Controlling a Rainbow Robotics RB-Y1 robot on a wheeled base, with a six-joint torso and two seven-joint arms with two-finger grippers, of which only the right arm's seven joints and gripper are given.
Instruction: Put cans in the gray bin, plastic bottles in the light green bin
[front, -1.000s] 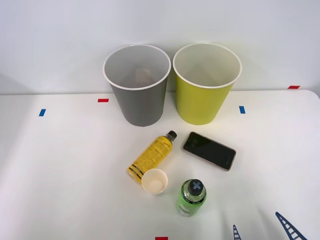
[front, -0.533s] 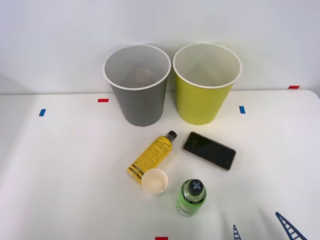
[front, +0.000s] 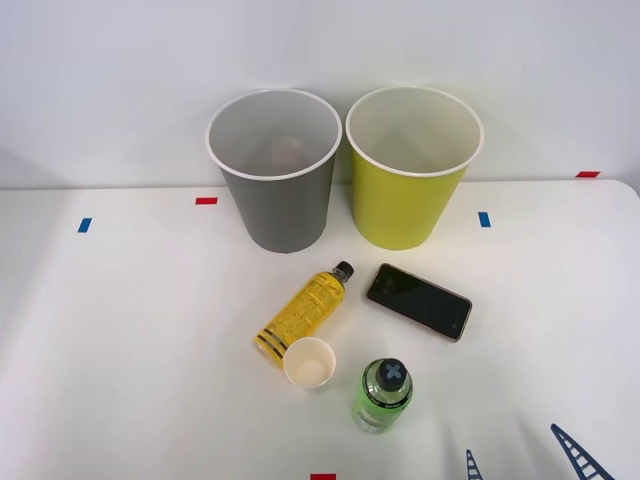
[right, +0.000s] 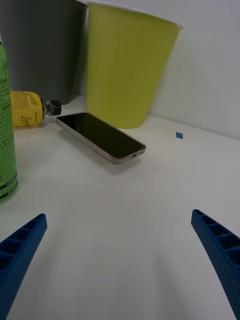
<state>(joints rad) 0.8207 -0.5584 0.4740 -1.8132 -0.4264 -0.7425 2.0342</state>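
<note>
- Gripper (right: 120, 270) is seen spread wide in the wrist view, nothing between the fingers, low over the desk (front: 120, 330) near the green bottle (front: 382, 396).
- Green bottle stands upright at the near side, right of the paper cup (front: 309, 362); yellow bottle (front: 304, 310) lies on its side, cap pointing far-right toward the light green bin (front: 412, 170).
- Gray bin (front: 274, 170) stands just left of the light green bin at the far side; a reddish shape is faintly made out inside it, possibly the can.
- Risk: the upright green bottle could be tipped by a finger on approach, being tall and narrow.
- Risk: the phone (front: 418, 301) or paper cup could be knocked or grabbed by mistake, both lying close to the bottles.
- Risk: the lying yellow bottle could be rolled away if pushed off-centre.
- Versus the earlier frames: no change is noted in the front view; all things are placed as before.
</note>
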